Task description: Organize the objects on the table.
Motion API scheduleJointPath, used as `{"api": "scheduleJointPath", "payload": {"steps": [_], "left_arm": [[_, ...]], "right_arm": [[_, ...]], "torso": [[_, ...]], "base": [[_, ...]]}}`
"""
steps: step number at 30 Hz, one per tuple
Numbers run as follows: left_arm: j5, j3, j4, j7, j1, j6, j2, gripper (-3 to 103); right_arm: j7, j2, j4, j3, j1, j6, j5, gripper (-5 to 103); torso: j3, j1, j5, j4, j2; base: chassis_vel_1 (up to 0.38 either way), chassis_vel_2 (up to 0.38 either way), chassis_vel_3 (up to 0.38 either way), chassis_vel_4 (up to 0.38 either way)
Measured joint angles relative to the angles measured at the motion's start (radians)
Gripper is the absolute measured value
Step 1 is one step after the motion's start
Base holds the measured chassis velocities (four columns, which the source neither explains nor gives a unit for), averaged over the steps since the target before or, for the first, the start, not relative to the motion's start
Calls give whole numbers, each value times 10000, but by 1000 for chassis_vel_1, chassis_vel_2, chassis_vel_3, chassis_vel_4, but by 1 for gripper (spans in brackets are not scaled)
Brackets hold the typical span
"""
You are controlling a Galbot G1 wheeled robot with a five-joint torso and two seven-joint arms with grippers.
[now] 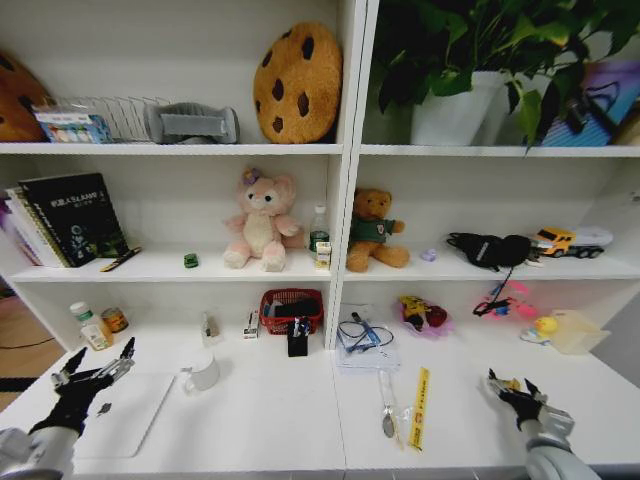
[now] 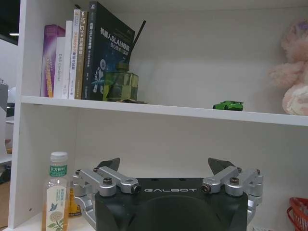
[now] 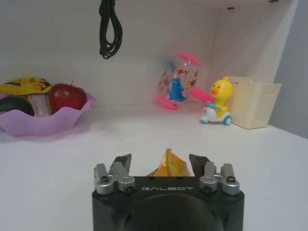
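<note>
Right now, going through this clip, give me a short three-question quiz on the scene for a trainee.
1. True or false: the green toy car sits on the same shelf as the books.
2. Which of these lies in the purple bowl? A) apple B) pen C) cup
3. Which is nearer the laptop: the left end effector or the right end effector?
Key: 1 true; 2 A; 3 left end effector.
</note>
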Motion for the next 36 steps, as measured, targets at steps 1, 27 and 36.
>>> {"api": "scheduleJointPath", "payload": {"steps": [1,27,36], "left_arm": [[0,0,0,0,0,0,0,100],[0,0,0,0,0,0,0,100],[0,-1,0,0,0,0,0,100]], "right_arm": [[2,3,-38,-18,19,21,-47,65],[-166,-23,551,-47,407,302,-709,0],[-621,-480,527,-998,2400,-151,-1025,0]], "torso": [[0,0,-2,1,0],[0,0,-2,-1,1],[0,1,-1,3,0]], "base": [[0,0,0,0],[0,0,0,0],[0,0,0,0]]}}
